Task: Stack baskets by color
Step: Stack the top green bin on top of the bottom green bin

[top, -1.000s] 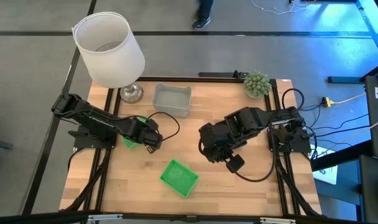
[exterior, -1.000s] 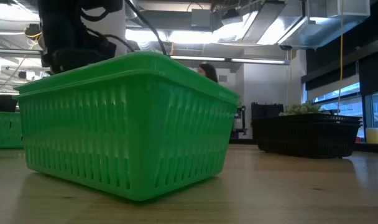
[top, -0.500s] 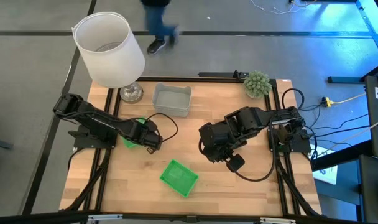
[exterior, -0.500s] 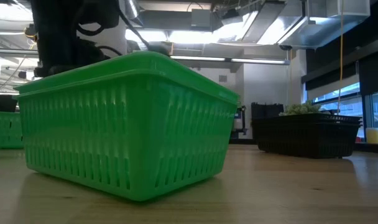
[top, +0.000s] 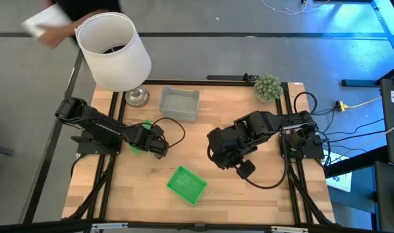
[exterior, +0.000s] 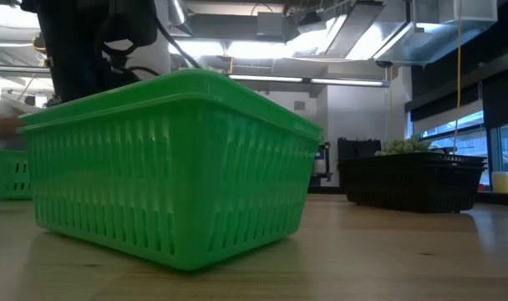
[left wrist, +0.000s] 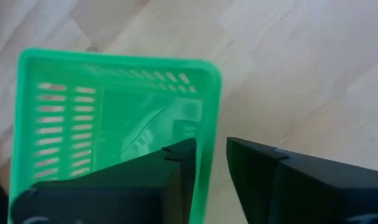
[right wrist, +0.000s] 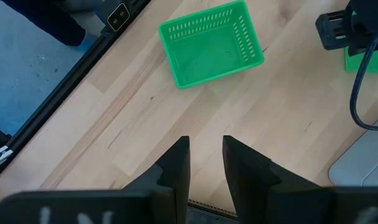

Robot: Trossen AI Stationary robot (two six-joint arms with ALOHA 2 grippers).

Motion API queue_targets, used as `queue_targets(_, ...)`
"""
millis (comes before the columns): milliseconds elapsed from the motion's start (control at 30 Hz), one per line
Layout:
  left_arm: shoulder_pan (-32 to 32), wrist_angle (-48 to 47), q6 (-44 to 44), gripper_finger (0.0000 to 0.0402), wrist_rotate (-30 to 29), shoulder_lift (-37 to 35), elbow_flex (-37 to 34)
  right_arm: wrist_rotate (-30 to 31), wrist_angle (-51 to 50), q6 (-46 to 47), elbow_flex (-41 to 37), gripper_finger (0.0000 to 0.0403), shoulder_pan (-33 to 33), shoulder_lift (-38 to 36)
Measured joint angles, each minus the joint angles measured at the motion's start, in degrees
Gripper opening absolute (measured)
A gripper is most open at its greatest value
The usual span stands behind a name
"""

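- Since a second ago my left gripper (left wrist: 209, 163) has slid a touch toward the left edge over the green basket (top: 140, 137), and a person has come in beyond the lampshade (top: 114, 50); nothing else on the table has shifted
- Left fingers stand apart, straddling one wall of that basket, one finger inside it and one outside; not clamped yet as far as I can see
- Doing this well, I'd judge, means lowering until the wall sits deep between the pads, closing square to the rim, then lifting straight so the thin plastic doesn't twist out
- Left arm lies low, stretched from the left edge toward mid-table, wrist pitched down
- Right gripper (right wrist: 206, 163) hangs over bare wood right of centre, fingers a narrow gap apart, holding nothing; that arm is folded and waiting
- Second green basket (top: 186, 184) sits alone near the front edge, likely the stacking partner
- Grey-white basket (top: 179, 103) rests at the back beside the lampshade; a black basket (exterior: 413, 182) shows in the low view
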Motion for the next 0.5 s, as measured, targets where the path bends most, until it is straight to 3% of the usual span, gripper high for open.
queue_targets(167,0.1,0.2,0.0,0.0014,3.0,0.0,0.0,0.0,0.0,-0.2,0.0,0.0094,0.0,0.0)
queue_targets(333,-0.7,0.8,1.8,0.0003,5.2,0.0,1.6,0.0,0.0,-1.1,0.0,0.0094,0.0,0.0)
queue_targets(500,-4.9,-0.7,10.2,0.0002,4.4,0.0,9.1,0.0,-0.6,-1.2,0.0,0.0094,0.0,-0.1)
